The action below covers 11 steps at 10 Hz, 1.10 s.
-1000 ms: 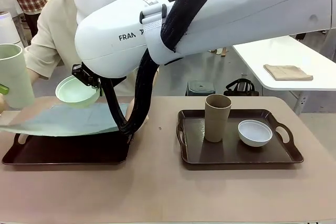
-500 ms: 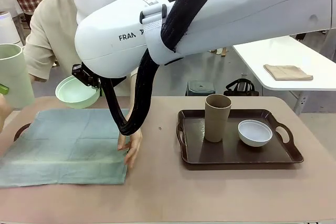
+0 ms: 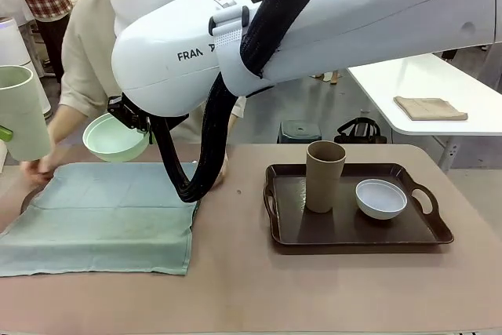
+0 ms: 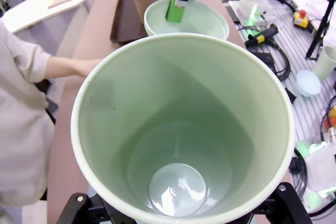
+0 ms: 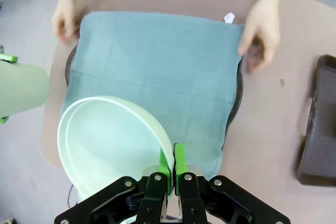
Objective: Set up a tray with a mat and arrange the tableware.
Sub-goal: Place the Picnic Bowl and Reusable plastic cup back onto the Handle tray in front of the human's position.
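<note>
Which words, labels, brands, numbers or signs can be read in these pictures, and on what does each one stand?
"FRAN", then a partly hidden "A": on the white robot arm, front view; the black cable sleeve crosses the word.
The small white tag by the blue-green cloth: too small to read.

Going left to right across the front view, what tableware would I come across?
Tall mint-green tumbler → small mint-green bowl → tall brown tumbler → small pale blue-white bowl.
</note>
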Each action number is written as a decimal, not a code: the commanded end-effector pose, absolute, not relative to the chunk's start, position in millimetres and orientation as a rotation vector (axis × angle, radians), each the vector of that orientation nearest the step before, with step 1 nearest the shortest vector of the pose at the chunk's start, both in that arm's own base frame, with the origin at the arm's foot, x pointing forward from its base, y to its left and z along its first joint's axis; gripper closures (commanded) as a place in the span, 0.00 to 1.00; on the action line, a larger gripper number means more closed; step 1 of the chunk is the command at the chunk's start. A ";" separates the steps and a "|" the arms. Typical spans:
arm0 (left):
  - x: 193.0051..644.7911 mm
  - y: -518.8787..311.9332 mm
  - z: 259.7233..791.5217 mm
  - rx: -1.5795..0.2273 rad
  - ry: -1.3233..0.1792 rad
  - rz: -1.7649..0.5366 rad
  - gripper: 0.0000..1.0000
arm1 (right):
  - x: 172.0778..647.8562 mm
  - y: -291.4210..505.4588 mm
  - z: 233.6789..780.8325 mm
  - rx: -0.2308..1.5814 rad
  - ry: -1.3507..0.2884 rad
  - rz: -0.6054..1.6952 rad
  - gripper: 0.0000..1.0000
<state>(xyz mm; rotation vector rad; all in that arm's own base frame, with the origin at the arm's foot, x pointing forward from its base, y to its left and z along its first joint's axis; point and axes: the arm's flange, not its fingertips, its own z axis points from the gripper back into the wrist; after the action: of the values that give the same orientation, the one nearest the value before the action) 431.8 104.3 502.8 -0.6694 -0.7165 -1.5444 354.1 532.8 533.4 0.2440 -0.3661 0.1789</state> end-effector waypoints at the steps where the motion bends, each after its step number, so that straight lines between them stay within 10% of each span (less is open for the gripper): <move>1: 434.9 104.0 506.2 -0.666 -0.722 -1.543 0.91 | 354.9 535.4 533.2 0.234 -0.372 0.180 1.00; 11: 434.9 104.0 506.2 -0.666 -0.722 -1.543 0.91 | 354.9 535.4 533.2 0.234 -0.372 0.180 1.00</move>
<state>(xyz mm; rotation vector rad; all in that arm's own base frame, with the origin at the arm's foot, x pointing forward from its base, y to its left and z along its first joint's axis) 431.8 104.3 502.8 -0.6694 -0.7165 -1.5444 354.1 532.8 533.4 0.2440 -0.3660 0.1790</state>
